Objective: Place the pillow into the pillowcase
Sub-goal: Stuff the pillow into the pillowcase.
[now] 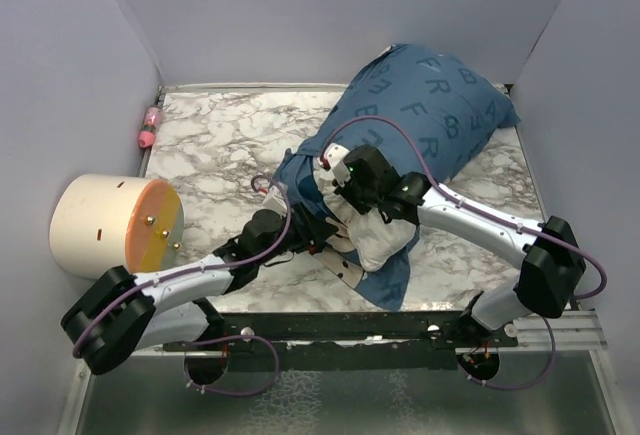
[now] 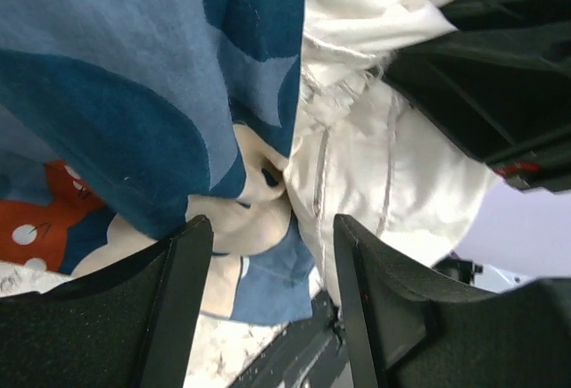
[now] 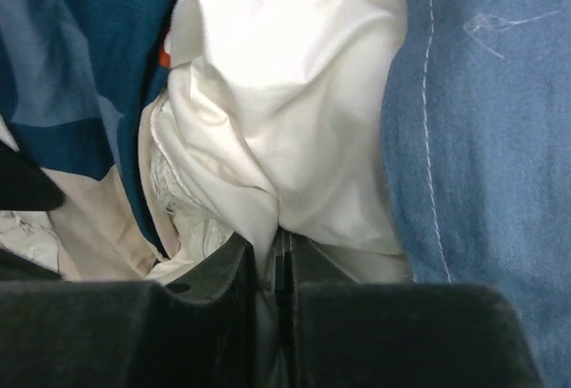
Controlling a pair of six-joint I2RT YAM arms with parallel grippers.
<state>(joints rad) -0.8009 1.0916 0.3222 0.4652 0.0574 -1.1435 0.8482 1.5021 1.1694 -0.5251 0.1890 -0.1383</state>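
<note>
Exposed pillow (image 1: 385,242) bulges past pillowcase (image 1: 432,105) hem, right gripper (image 3: 268,259) pinching it

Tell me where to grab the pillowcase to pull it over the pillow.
Pinch the pillowcase at its loose open hem beside the bare pillow end, coming from the left: that edge lies free ahead of the open left gripper, while further back the fabric is stuffed taut.

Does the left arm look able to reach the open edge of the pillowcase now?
Probably yes. The left hand is open right at the pillowcase edge, with nothing between them. The pillow bulges beside that edge, and the right hand pinches it there, so room looks tight.
</note>
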